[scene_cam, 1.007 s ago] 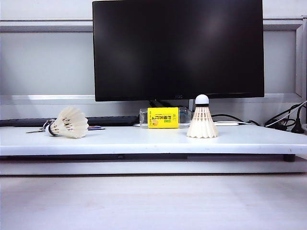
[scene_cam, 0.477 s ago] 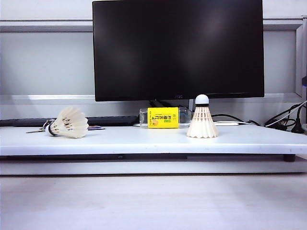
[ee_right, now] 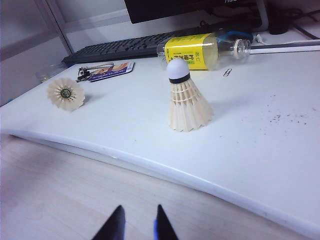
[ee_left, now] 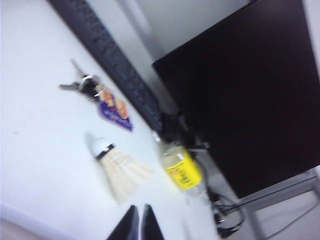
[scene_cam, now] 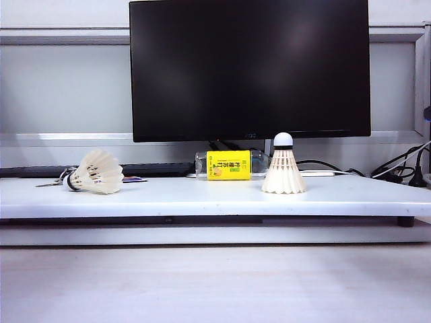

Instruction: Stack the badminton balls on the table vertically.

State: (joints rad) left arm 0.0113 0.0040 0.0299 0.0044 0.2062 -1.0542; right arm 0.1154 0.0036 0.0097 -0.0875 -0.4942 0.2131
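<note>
Left hand point(ee_left: 138, 220) nearly closed, empty, short of lying shuttlecock point(ee_left: 119, 167) on tabletop point(scene_cam: 202, 195). Right hand point(ee_right: 136, 220) narrowly parted, empty, short of upright shuttlecock point(ee_right: 186, 100). Risk: clumsy pinch crushes feathers; off-axis placement topples stack.

We see a large black monitor point(scene_cam: 249, 70) before a pale grey wall point(scene_cam: 64, 87), with cables point(scene_cam: 397, 168) trailing right.

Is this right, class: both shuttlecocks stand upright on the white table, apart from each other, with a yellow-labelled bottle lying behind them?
Not quite. Only the right shuttlecock stands upright on the white table; the left shuttlecock lies on its side, as the exterior view shows. They are apart, and the yellow-labelled bottle does lie behind them.
</note>
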